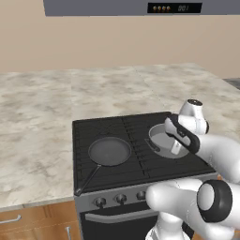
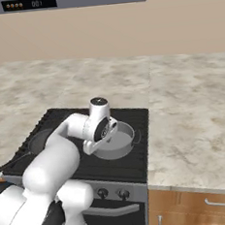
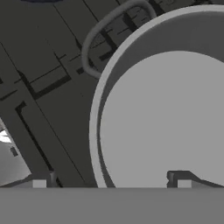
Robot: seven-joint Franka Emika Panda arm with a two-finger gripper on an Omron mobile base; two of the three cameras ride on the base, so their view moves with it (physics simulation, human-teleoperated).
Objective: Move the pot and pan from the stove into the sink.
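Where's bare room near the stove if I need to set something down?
Bare marble counter lies left of the stove, behind it, and to its right. The cooktop is crowded: pan front left, pot right, with the open claw over its rim.

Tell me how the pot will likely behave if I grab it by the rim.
The pot looks like rigid metal, so the wall shouldn't flex. Its smooth thin rim could slip between the open gripper fingers. Gripped on one side, it would probably tilt; on the ridged stove grates it may catch if dragged.
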